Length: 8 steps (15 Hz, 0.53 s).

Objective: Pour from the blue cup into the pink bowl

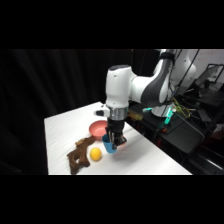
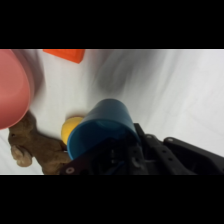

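- Side view: arm reaches over the white table [image 1: 150,155] from upper right, gripper [image 1: 114,142] pointing straight down near the table's middle.
- Gripper is clenched on the blue cup [image 1: 108,146]; cup looks lifted off the table, hanging just beside the pink bowl [image 1: 98,128], on its near side.
- Wrist view: cup [image 2: 102,131] sits right at the gripper linkage, held by the side wall w/ the mouth facing the camera. Prob. so the rest of the rim stays free for pouring.
- Bowl [image 2: 14,90] shows at that view's left edge, not under the cup mouth, so no pour right now imo.
- Yellow ball [image 1: 95,154] lies just beside the cup toward the table's front edge; brown lumpy thing [image 1: 79,156] next to it, can't tell what it is.
- Orange block [image 2: 65,54] sits past the cup, clear of the path.
- Next: lower cup to the table, then let go. Risk: cup tips over.
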Motion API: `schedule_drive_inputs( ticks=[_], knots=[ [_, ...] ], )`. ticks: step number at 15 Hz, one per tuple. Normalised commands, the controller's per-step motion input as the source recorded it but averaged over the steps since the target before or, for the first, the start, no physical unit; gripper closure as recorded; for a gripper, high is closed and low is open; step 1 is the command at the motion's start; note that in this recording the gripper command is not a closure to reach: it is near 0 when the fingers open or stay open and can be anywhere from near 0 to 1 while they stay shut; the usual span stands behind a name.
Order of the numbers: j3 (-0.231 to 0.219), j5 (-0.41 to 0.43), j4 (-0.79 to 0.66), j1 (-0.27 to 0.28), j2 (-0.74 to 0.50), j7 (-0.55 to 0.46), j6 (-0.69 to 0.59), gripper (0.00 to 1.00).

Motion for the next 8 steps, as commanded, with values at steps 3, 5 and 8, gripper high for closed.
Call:
schedule_drive_inputs(
  ticks=[3,5,8],
  knots=[
    [-0.285,-0.377,0.19,0.273,0.35,0.46,0.25,0.13],
    [-0.358,-0.336,0.22,0.362,0.29,0.44,0.11,0.13],
    [-0.282,-0.212,0.19,0.304,0.15,0.34,-0.02,0.14]
  ],
)
